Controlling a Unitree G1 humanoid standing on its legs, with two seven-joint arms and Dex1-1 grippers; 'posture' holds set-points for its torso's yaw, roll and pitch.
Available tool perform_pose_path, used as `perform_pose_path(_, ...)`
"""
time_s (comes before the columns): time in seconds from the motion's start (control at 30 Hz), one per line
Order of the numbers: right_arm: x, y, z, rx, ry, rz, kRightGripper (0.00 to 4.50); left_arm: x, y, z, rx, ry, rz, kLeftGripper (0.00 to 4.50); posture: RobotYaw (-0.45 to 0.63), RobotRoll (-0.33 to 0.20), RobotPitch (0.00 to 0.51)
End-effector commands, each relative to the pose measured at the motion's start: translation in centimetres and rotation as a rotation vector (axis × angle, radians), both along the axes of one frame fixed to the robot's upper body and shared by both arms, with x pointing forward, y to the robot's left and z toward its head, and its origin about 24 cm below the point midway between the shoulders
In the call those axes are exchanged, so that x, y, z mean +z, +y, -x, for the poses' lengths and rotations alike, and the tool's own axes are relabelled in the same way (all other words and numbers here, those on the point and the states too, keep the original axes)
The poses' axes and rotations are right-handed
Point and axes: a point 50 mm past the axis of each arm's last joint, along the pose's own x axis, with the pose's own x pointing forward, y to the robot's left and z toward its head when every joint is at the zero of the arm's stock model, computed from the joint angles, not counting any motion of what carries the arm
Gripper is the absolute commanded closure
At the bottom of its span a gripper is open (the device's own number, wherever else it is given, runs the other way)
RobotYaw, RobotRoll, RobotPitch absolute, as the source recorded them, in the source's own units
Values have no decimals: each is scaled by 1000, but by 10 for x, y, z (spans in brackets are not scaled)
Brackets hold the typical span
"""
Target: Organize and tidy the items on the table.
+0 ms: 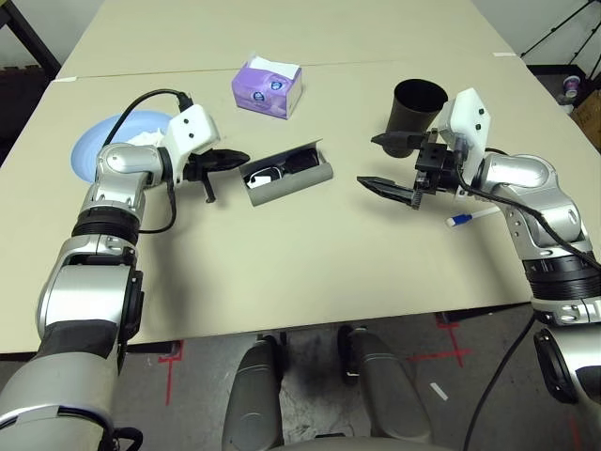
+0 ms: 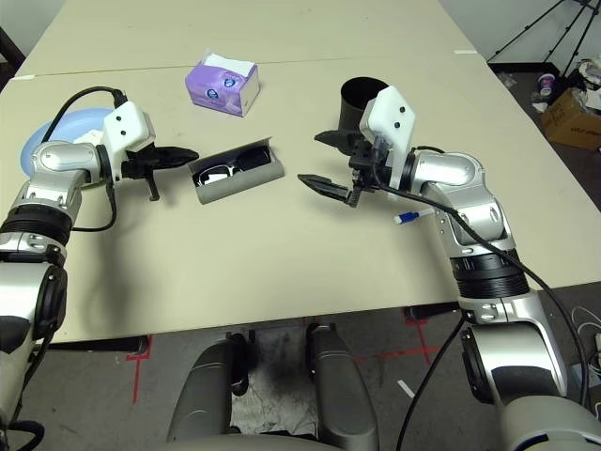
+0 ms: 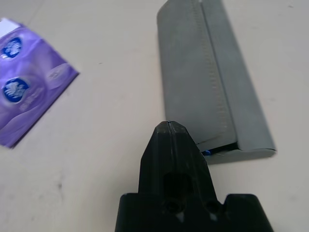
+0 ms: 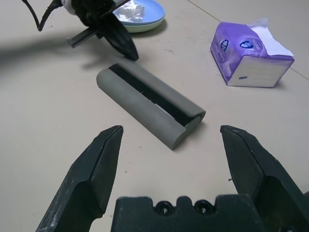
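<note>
From the head cameras, your left hand (image 1: 228, 158) is pinched shut with nothing in it, its tip just beside the near end of the grey glasses case (image 1: 289, 176). The case lies half open on the table (image 1: 310, 263) with the black sunglasses (image 1: 274, 171) inside. Your right hand (image 1: 387, 162) hangs wide and empty on the case's other side, near the black cup (image 1: 416, 106), with a marker pen (image 1: 470, 218) lying just below its forearm. A purple tissue box (image 1: 268, 86) stands further back, and the blue plate (image 1: 105, 146) with the crumpled tissue (image 1: 146, 137) sits behind your left arm.

In the left wrist view, the closed fingertips (image 3: 170, 145) point at the case's flap, close but not clearly touching.

In the right wrist view, the spread fingers (image 4: 99, 164) frame the case from a distance.

The step in hand looks like closing the case. Next, nudge the flap down with the shut left hand, and keep the right where it is, away from the case.
</note>
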Motion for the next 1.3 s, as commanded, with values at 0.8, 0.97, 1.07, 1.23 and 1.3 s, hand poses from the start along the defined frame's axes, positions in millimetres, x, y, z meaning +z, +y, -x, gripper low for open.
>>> perform_pose_path(0.8, 3, 4, -2, 15, -29, 2, 0, -17, -3, 12, -55, 33, -46, 4474, -89, 0, 180)
perform_pose_path(0.97, 2, 4, -2, 11, -27, 1, 0, 7, -2, 9, -44, -11, 44, 4474, -84, 0, 173)
perform_pose_path(1.07, 1, 3, -3, 5, -29, -1, 0, 21, 0, 10, -19, -48, 120, 4474, -85, 0, 171)
perform_pose_path(1.23, 5, 0, -8, -14, -35, -17, 0, 34, -4, 18, -13, -94, 250, 4474, -74, 0, 168)
perform_pose_path(1.3, 7, -2, -10, -18, -35, -19, 0, 35, -8, 20, -14, -85, 307, 4086, -70, 0, 167)
